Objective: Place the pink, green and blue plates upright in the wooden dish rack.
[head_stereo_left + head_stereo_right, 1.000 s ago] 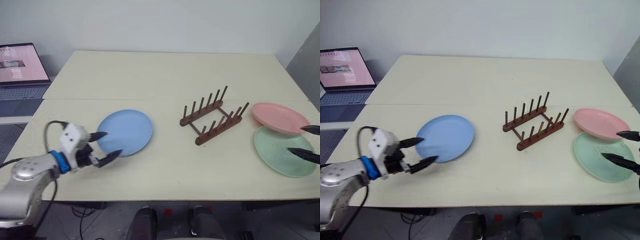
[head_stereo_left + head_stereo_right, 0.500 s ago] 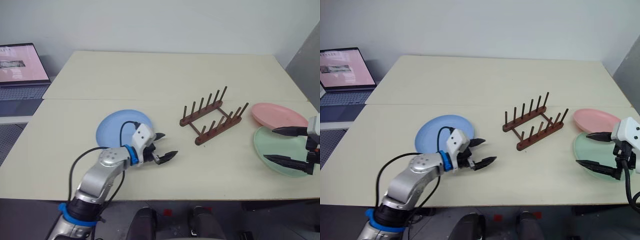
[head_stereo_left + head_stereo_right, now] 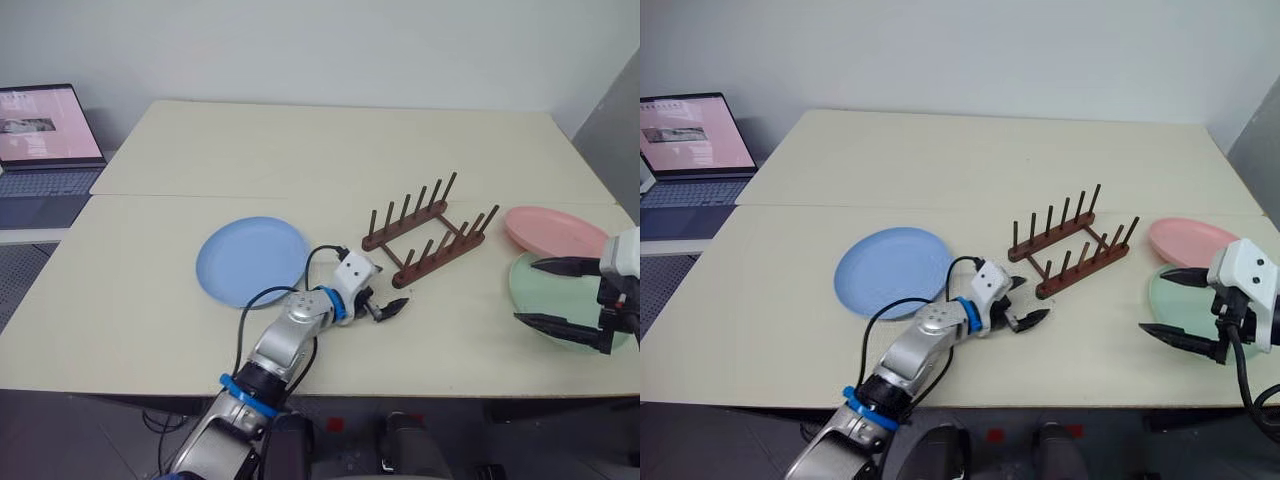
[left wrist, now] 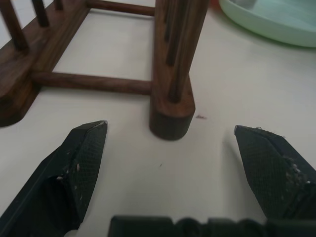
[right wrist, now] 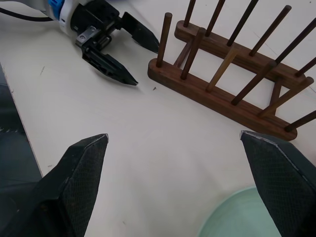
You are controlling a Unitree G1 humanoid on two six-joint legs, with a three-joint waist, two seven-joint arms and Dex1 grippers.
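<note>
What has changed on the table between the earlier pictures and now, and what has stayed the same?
The left gripper swept from beside the blue plate across to the near end of the wooden dish rack, jaws open, holding nothing. The right gripper edged inward over the green plate, also open. The plates, including the pink plate, and the rack stayed put.

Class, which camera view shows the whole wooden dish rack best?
The left eye view: the wooden dish rack appears complete, both peg rows visible; the right eye view matches it. The right wrist view shows most of it, cropped. The left wrist view shows just its near rail ends, close up.
</note>
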